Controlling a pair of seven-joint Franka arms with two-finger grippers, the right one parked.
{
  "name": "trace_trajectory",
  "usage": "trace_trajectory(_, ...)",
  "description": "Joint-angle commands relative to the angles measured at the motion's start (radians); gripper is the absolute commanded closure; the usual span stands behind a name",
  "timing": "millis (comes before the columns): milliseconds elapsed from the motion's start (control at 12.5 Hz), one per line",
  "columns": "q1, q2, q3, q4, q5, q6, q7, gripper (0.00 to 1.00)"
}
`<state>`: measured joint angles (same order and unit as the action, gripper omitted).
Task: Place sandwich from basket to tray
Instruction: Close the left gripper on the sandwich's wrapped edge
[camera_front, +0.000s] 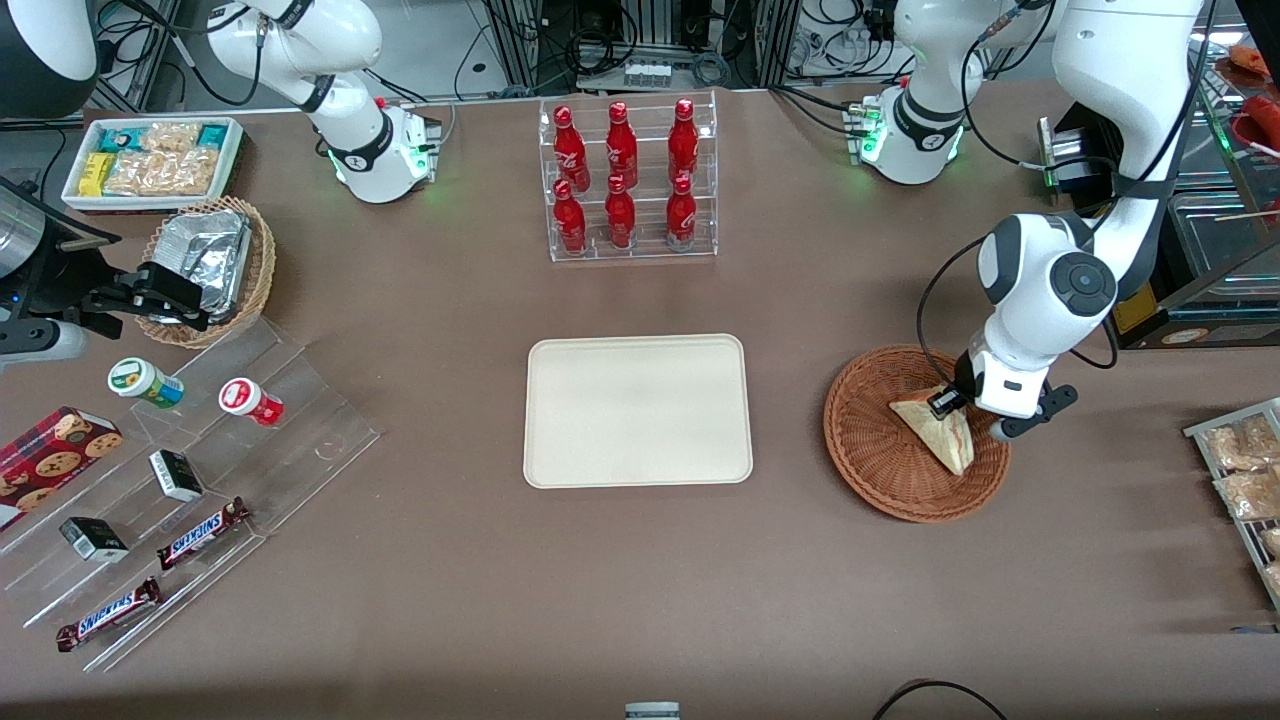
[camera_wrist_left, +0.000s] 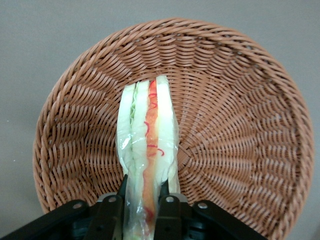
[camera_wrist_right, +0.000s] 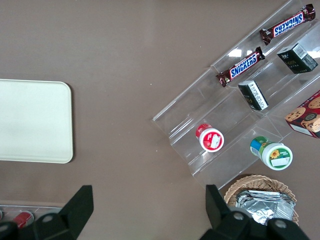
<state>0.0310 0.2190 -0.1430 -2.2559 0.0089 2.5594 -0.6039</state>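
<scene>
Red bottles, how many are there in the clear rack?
6 red bottles in the clear rack: three on the upper step, three on the lower. None seem hidden.

We note reddish-brown woven basket (camera_wrist_left: 240, 100), white-bread sandwich (camera_wrist_left: 148, 135) with red and green layers, cream tray (camera_front: 637, 410), black gripper (camera_wrist_left: 142, 197) over the basket.

The front camera looks down over the whole bench (camera_front: 400, 300). The left wrist camera hangs close above the basket (camera_wrist_left: 240, 100); both views share it.
</scene>
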Motion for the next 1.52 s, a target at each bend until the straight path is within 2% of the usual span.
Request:
trace_trajectory(0,-0.006,-0.056,0.0,0.073,0.008,-0.156,0.001,1.0)
trace_trajectory(481,-0.005,-0.07,0.0,0.284,0.009,-0.396,0.104,1.0)
trace_trajectory(802,-0.006,-0.069,-0.003,0.334,0.006,-0.429,0.222,1.0)
trace_trajectory(1444,-0.011,0.012,-0.179,0.392,0.013,-0.426,0.259,1.0)
